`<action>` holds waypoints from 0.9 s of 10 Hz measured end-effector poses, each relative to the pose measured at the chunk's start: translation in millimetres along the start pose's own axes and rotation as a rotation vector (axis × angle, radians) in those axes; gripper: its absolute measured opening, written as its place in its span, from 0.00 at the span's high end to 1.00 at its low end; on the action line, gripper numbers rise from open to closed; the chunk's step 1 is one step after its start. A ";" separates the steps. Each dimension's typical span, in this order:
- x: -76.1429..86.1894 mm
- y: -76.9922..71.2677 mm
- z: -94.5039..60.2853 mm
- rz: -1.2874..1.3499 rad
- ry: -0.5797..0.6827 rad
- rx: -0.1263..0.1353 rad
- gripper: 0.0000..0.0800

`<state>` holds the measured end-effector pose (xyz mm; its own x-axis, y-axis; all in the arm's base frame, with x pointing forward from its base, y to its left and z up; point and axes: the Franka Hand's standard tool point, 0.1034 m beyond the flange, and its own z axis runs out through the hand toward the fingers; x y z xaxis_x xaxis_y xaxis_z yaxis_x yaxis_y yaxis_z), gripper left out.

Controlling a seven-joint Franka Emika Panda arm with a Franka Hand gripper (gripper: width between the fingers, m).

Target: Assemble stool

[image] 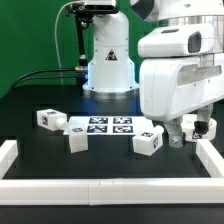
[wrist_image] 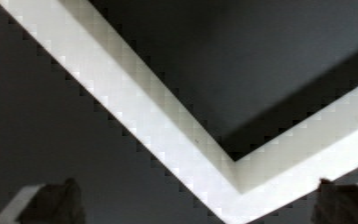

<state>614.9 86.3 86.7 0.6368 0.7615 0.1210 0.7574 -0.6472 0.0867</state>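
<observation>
Plainly, the hand is hanging open over a rail corner

Over at the exterior view's right, the hand (image: 191, 131) is hanging low above the black desk (image: 30, 100), beneath the arm's (image: 180, 65) bulky white body. The wrist view is telling its state best: the two dark fingertips (wrist_image: 51, 200) are standing wide apart and gripping nothing. Between them, farther down, two stretches of white border rail (wrist_image: 140, 110) are meeting in a sharp corner. The exterior view is showing that corner at its right edge, and a small white shape is showing between the fingers there that I cannot identify.

The stool's parts are appearing only in the exterior view. Three tagged white blocks are lying loose on the desk around the marker board (image: 100, 125). The first leg (image: 50, 118) is sitting near the board's end at the exterior view's left. The second leg (image: 78, 140) is lying just beside the board's front edge. The third leg (image: 148, 141) is resting at its other end, nearest the hand but apart from it.
</observation>
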 end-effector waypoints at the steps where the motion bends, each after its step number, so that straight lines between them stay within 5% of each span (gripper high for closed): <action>1: 0.0 -0.4 0.2 0.000 0.000 0.000 0.19; 5: -1.9 -2.3 -0.4 0.009 0.003 -0.002 0.19; 9: -44.7 -44.0 -10.9 0.097 -0.031 0.016 0.19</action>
<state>551.6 80.3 88.2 0.7110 0.6965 0.0971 0.6943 -0.7171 0.0601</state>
